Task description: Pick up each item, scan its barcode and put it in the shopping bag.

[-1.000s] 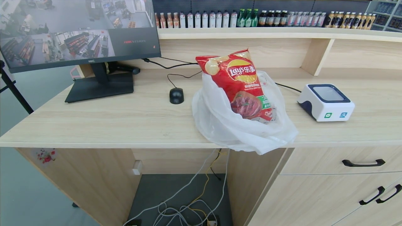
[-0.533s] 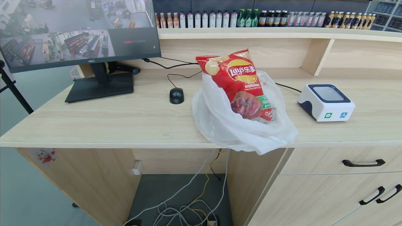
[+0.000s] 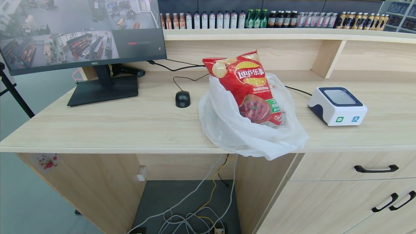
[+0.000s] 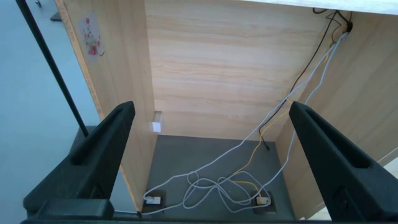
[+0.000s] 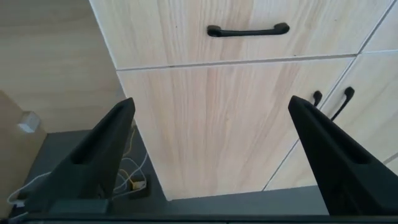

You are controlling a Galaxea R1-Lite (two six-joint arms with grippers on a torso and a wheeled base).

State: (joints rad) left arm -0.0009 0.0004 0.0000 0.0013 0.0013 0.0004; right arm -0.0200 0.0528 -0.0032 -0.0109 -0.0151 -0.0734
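1. Head view: a red chip bag (image 3: pixel 247 87) stands upright inside the white shopping bag (image 3: pixel 240 136), its upper half rising above the plastic. The shopping bag sits at the front edge of the desk (image 3: pixel 130 123).
2. A white scanner (image 3: pixel 337 105) rests on the desk to the right of the shopping bag, apart from it. A black mouse (image 3: pixel 182 98) lies just to the bag's left.
3. Left wrist view: left gripper (image 4: pixel 211 107), fingers (image 4: pixel 99 155) spread wide and holding nothing, facing cables (image 4: pixel 236 180) in the desk's open bay.
4. Right wrist view: right gripper (image 5: pixel 211 102), fingers (image 5: pixel 336 155) spread wide and empty, facing drawer fronts with black handles (image 5: pixel 247 30).
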